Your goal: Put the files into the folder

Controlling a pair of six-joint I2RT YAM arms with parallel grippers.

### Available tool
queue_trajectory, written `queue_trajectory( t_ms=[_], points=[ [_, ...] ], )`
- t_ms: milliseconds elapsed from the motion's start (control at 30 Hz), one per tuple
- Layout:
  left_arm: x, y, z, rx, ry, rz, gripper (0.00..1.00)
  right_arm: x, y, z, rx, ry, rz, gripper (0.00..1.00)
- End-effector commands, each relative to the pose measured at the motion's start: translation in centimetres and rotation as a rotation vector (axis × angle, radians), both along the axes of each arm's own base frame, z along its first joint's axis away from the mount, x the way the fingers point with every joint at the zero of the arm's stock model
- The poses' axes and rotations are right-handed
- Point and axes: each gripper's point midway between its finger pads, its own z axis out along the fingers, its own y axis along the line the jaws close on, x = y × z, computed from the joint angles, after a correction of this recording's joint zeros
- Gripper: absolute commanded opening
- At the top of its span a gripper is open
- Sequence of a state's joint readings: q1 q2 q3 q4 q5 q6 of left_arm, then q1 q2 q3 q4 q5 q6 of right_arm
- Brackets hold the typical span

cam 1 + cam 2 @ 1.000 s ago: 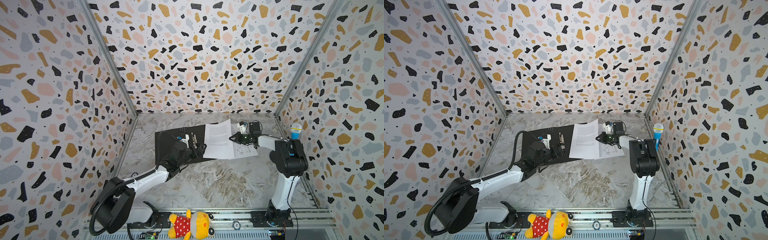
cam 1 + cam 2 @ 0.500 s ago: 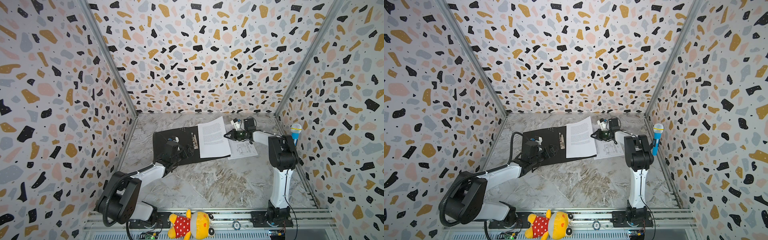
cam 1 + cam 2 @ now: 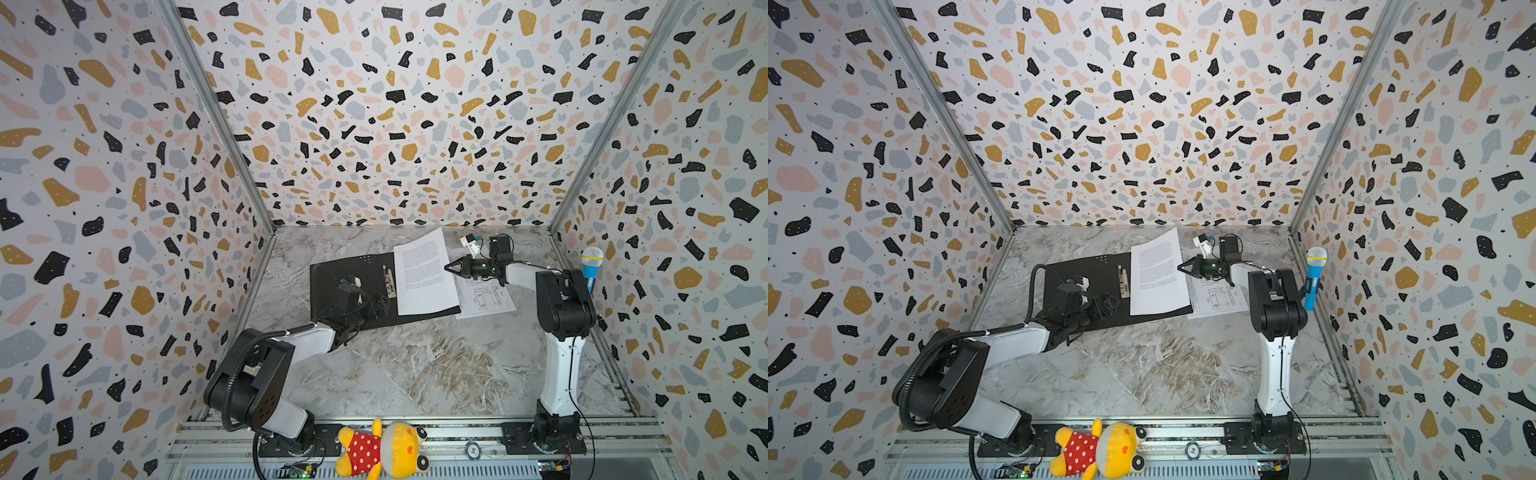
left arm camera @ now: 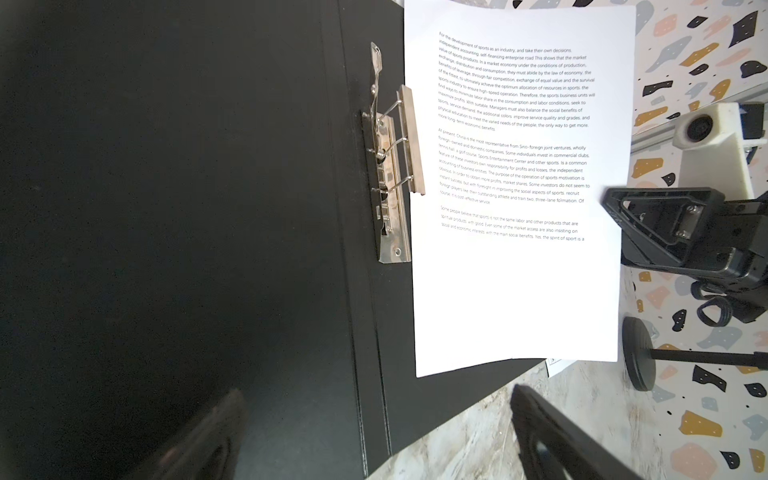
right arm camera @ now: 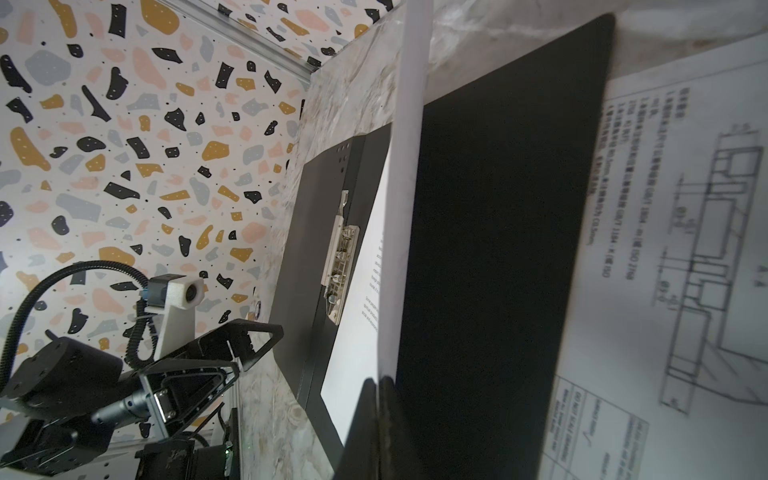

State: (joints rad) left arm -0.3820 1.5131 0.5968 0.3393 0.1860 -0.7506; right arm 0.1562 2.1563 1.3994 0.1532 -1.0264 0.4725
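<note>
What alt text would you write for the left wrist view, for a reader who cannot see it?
A white sheet of printed text lies across one half of an open black folder, its edge beside the metal spine clip. The shut right hand pinches the sheet's opposite edge, above a marble table.

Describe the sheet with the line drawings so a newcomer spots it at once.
Find the open black folder at the back of the marble table. Just off its right edge lies the drawing sheet. Unlike the neighbouring text sheet, it bears line drawings, not paragraphs.
</note>
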Motion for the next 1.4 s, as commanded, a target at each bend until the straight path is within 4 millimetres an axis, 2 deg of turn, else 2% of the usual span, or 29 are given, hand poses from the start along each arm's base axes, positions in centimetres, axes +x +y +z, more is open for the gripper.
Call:
queue_trajectory(
  t_ms=[0, 100, 233, 333, 900, 1133, 1367],
  points=[
    [0.2, -0.2, 0.2, -0.017, -0.031, -0.012, 1.0, -0.5, 0.1, 4.2, 0.085, -0.036, 0.021, 0.0],
    [0.3, -0.4, 0.1, -0.031, -0.029, -0.014, 1.0, -0.2, 0.2, 4.5, 0.132, 0.023, 0.013, 0.0],
    [0.2, -0.2, 0.0, -0.026, -0.03, -0.011, 1.0, -0.5, 0.7, 6.0, 0.177, -0.023, 0.038, 0.0],
    [0.3, -0.3, 0.0, -0.028, -0.032, -0.012, 1.0, -0.7, 0.7, 6.3, 0.19, -0.012, 0.051, 0.0],
    [0.0, -0.6, -0.7, -0.062, -0.017, -0.014, 1.0, 0.2, 0.1, 4.7, 0.365, 0.275, -0.085, 0.0],
    [-0.1, -0.5, -0.8, -0.063, -0.018, -0.013, 1.0, 0.0, 0.5, 3.6, 0.399, 0.333, -0.141, 0.0],
    [-0.1, -0.5, -0.9, -0.062, -0.017, -0.013, 1.0, 0.2, 0.6, 3.3, 0.381, 0.324, -0.142, 0.0]
  ],
)
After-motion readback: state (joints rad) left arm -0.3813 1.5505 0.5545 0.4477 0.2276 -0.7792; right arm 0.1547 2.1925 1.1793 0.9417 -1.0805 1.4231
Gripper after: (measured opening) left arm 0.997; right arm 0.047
